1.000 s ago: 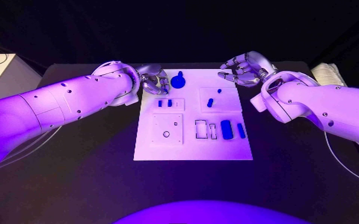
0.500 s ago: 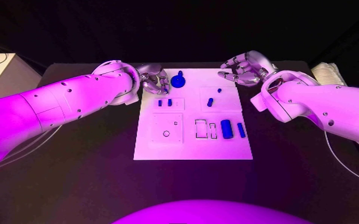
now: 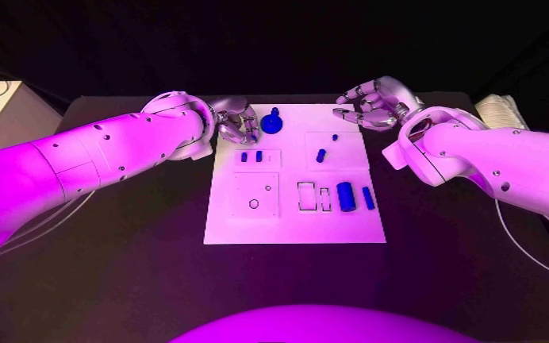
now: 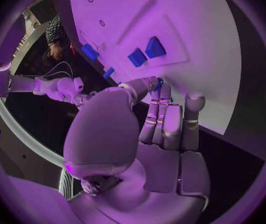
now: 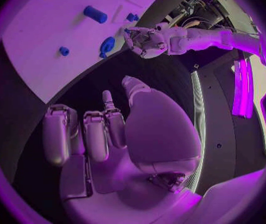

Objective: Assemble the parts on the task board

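Parts lie spread over the white task board (image 3: 295,224) in the middle of the black table (image 3: 137,263): a round blue piece with a stalk (image 3: 272,124) near the far edge, two short blue pegs (image 3: 251,156) in the recessed panel just nearer the robot, a small slanted piece (image 3: 321,156) with a tiny stud (image 3: 335,137) beyond it, and two blue bars (image 3: 347,198) lying flat beside the open slots. The left hand (image 3: 237,123) hangs at the board's far left edge, just beside the round piece; its fingers curl in, and the left wrist view shows a sliver of blue (image 4: 160,83) at the fingertips (image 4: 152,82), which is probably pinched rather than merely lying behind. The right hand (image 3: 370,107) hovers off the far right corner, well apart from any piece, fingers bent but apart, holding nothing. To do this step well, the left hand should probably set the small blue piece at its fingertips down squarely, without nudging the pegs close by.
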Robot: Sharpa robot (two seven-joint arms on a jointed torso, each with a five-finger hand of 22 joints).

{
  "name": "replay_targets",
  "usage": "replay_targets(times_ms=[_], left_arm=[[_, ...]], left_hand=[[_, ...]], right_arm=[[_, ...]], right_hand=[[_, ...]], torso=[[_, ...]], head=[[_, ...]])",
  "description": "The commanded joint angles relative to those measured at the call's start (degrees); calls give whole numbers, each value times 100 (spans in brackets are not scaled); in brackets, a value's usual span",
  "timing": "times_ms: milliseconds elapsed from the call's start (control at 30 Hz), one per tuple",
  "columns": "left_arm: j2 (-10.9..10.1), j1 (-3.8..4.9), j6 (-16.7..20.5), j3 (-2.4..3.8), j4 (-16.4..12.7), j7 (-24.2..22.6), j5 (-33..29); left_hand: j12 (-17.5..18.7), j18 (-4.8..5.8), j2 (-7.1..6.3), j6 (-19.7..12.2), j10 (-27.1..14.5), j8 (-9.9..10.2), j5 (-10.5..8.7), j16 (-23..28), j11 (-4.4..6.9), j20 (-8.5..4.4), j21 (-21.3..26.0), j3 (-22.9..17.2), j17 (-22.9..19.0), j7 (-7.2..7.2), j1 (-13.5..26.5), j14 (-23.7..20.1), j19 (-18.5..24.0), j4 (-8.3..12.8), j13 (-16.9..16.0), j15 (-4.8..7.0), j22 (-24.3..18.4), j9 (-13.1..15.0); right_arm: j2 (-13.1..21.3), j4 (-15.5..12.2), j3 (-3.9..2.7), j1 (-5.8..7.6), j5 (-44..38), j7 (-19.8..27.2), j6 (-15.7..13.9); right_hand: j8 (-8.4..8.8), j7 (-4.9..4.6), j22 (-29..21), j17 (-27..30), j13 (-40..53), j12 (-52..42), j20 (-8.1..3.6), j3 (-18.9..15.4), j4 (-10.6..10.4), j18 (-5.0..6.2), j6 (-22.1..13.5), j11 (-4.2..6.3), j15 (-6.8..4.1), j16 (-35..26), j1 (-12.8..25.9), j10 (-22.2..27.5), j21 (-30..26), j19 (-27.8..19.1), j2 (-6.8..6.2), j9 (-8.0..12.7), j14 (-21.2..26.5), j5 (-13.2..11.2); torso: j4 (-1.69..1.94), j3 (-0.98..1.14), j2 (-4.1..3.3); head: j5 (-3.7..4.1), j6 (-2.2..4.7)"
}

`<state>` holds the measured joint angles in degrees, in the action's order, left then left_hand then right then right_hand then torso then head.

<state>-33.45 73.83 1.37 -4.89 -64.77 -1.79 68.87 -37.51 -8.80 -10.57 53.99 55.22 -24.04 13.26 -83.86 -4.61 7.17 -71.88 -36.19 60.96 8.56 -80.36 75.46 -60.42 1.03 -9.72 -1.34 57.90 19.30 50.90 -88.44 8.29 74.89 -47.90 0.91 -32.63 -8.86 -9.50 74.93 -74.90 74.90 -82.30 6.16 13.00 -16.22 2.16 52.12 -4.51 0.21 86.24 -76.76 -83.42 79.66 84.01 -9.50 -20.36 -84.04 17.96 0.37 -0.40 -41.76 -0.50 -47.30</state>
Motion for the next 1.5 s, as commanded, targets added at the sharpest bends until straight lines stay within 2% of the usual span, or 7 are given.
replay_targets(times_ms=[33, 600, 800, 1000, 1100, 1133, 1500], left_arm=[[26, -37, -222, -28, -14, 41, 2], [29, -37, -155, -31, -43, 62, 318], [32, -37, -176, -32, -42, 149, 369], [25, -38, -154, -33, -43, 185, 383], [22, -39, -144, -33, -45, 176, 370], [22, -39, -139, -33, -45, 171, 366], [13, -42, -74, -34, -67, 131, 326]], left_hand=[[26, 68, 80, 32, 41, 1, 22, -15, -13, 7, -20, 28, -3, 5, -1, 26, -26, -5, -15, 11, 4, 11], [1, 61, 76, 66, 82, -2, 18, -10, 16, -3, -2, 51, -24, -23, -10, 22, -6, 19, -44, 32, -25, 37], [48, 33, 69, -37, -27, 80, 21, 24, -13, -15, 86, 65, -123, -4, 26, -49, 117, 13, -52, 19, -155, 41], [291, -15, 43, -312, -234, 344, 24, 148, -120, 49, 268, 9, -519, 87, 77, -291, 340, -7, 20, -68, -403, 9], [514, -26, -9, -659, -331, 589, 28, 193, -164, 90, 304, -67, -667, 106, 110, -365, 364, -25, 118, -110, -449, -71], [578, -26, -28, -776, -326, 667, 26, 194, -174, 101, 306, -91, -679, 55, 115, -365, 359, -26, 147, -117, -452, -103], [701, -27, -87, -930, -335, 775, 25, 203, -205, 123, 328, -88, -747, 26, 190, -391, 366, -71, 197, -142, -480, -153]], right_arm=[[2, -6, -1, -2, -12, 59, 2], [-4, 5, -1, -2, -12, 61, 6], [-3, 5, -1, -2, -12, 58, 7], [-2, 8, -1, -3, -12, 65, 4], [-2, 9, -1, -3, -12, 70, 0], [-3, 9, -1, -4, -12, 71, -1], [-9, 18, -1, -8, 17, 68, 7]], right_hand=[[-29, 37, 869, -638, 865, 4, -42, 26, -4, 27, 18, 26, -35, -32, 35, 8, -15, 163, 14, 9, -383, 38], [-29, 37, 869, -638, 865, 4, -42, 26, -4, 27, 18, 26, -35, -32, 35, 8, -15, 163, 14, 9, -383, 38], [-29, 37, 869, -638, 865, 4, -42, 26, -4, 27, 18, 26, -35, -32, 35, 8, -15, 163, 14, 9, -383, 38], [-29, 37, 869, -638, 865, 4, -42, 26, -4, 27, 18, 26, -35, -32, 35, 8, -15, 163, 14, 9, -383, 38], [-32, 38, 864, -636, 860, 7, -46, 55, 0, 27, 16, 27, -38, -36, 36, 8, -25, 164, 8, 12, -384, 37], [-32, 38, 864, -636, 860, 7, -46, 55, 0, 27, 16, 27, -38, -36, 36, 8, -25, 164, 8, 12, -384, 37], [-32, 38, 864, -636, 860, 7, -46, 55, 0, 27, 16, 27, -38, -36, 36, 8, -25, 164, 8, 12, -384, 37]], torso=[[3, 2, 0], [3, 1, 2], [3, 0, 3], [1, 1, 4], [2, 1, 9], [2, 2, 11], [0, -5, 7]], head=[[6, -9], [7, -18], [6, -10], [5, -8], [3, 5], [1, 9], [-2, 31]])
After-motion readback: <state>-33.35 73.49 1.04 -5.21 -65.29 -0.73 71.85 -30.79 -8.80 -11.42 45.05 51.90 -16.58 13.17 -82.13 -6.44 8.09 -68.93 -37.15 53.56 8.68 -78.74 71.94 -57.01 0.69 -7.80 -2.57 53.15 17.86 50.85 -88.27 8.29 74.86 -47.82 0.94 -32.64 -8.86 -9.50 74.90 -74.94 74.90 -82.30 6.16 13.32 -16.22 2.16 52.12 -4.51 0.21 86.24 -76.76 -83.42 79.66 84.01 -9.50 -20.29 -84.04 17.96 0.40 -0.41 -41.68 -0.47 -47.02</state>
